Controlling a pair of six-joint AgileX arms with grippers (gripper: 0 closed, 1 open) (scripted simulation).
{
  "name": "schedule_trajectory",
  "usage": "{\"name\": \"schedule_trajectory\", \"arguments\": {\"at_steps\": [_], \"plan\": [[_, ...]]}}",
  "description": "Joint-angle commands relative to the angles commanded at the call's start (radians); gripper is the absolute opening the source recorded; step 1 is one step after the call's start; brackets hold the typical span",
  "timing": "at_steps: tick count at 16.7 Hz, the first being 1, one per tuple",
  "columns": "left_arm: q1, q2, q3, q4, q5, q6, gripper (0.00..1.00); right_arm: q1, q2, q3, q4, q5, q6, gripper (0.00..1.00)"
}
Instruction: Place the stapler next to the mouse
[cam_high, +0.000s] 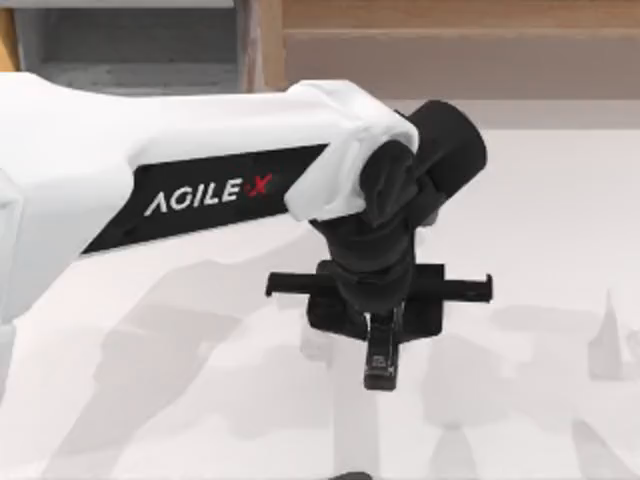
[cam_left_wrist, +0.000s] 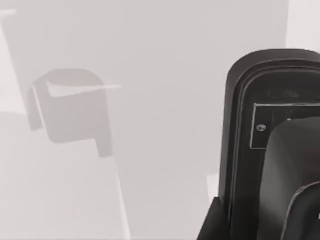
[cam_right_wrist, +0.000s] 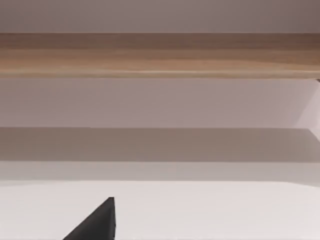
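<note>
Stapler (cam_high: 381, 366): a small black body just below the middle of the top view, poking out from under the pincer. In the left wrist view it looms close as a rounded black shell (cam_left_wrist: 240, 140) with a metal plate and one screw on its face.
Left gripper (cam_high: 380, 342): points down at the stapler, jaws drawn narrow and closed on it, under the black cross-rail of the pincer.
Left arm (cam_high: 150, 170): a white AgileX link that reaches in from the top view's left side to the table's middle.
Table (cam_high: 540, 420): pale and plain, with grey shadows of the arm and pincer lying across it (cam_left_wrist: 70, 107).
Right gripper (cam_right_wrist: 97, 222): a black wedge of it shows over the table, facing a wooden ledge (cam_right_wrist: 160, 55); whether it is wide or narrow cannot be told.
</note>
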Motion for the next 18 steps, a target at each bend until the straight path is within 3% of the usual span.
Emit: {"name": "schedule_trajectory", "arguments": {"at_steps": [18], "plan": [[0.082, 0.072, -0.052, -0.024, -0.066, -0.056, 0.0, 0.0, 0.0, 0.0, 0.0, 0.0, 0.0, 1.0]]}}
